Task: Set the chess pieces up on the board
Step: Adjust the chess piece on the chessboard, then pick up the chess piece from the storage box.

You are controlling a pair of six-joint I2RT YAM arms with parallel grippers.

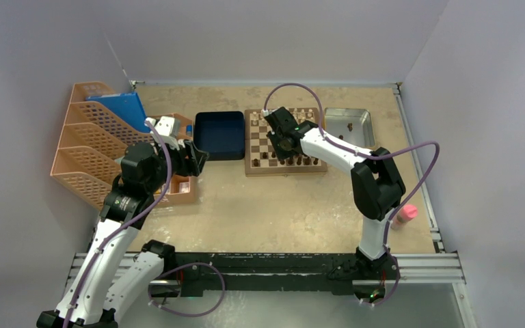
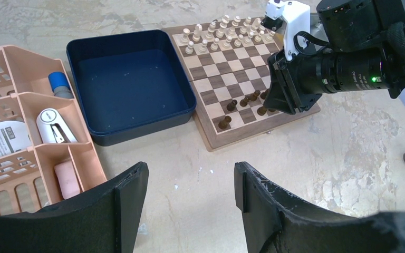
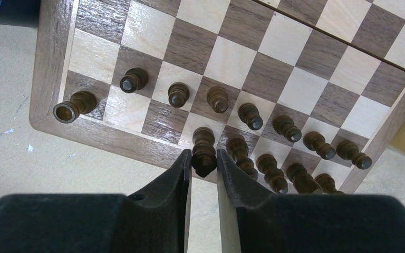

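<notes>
Right pincer (image 3: pixel 204 161) clamped a dark chess piece (image 3: pixel 203 143) at the board's (image 3: pixel 52 63) near edge; a crooked release could topple neighbouring pieces (image 3: pixel 240 153). Left pincer (image 2: pixel 190 182) gaped empty, well left of the board.

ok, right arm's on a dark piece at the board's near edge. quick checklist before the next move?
1. Grip: right gripper jaws closed on the dark piece, one finger on each side: ok.
2. Piece upright and centred in the jaws: cannot tell from this angle.
3. Clearance to the neighbour piece beside one finger: tight, contact cannot tell.
4. Bare back-row squares between the held piece and the corner piece on the board: ok.
5. Left gripper open, over the table off the board, clear of the right arm: ok.
</notes>
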